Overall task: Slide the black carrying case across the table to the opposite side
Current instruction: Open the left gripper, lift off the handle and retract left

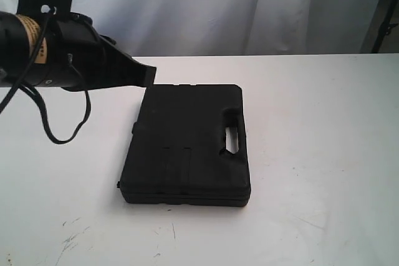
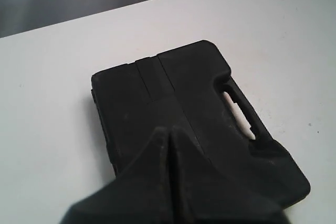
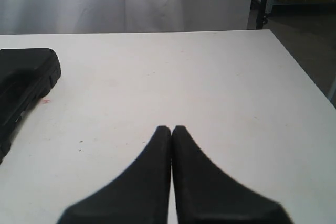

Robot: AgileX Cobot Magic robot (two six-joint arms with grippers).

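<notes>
We see the black carrying case (image 1: 187, 144) lying flat and closed on the white table (image 1: 324, 123), about midway across the exterior view. Its handle cut-out (image 1: 233, 134) faces the right of that view. The left gripper (image 1: 148, 74) reaches in from the left, and its tip overlaps the case's far left corner in that view. In the left wrist view its jaws are pressed together with nothing between them, and they point over the lid. The tip does not touch the case but hangs well above it. A loose black cable (image 1: 62, 130) droops from that arm toward the tabletop.

The right gripper (image 3: 171, 129) appears only in its own wrist view. Its jaws are likewise pressed together and hold nothing. It is over bare table, well apart from the case, whose corner shows at the edge of that view (a tiny red spot (image 3: 45, 100) lies just beside it). Dark scuff marks (image 1: 72, 238) fleck the near left of the table, and a pale curtain (image 1: 249, 4) hangs behind.
</notes>
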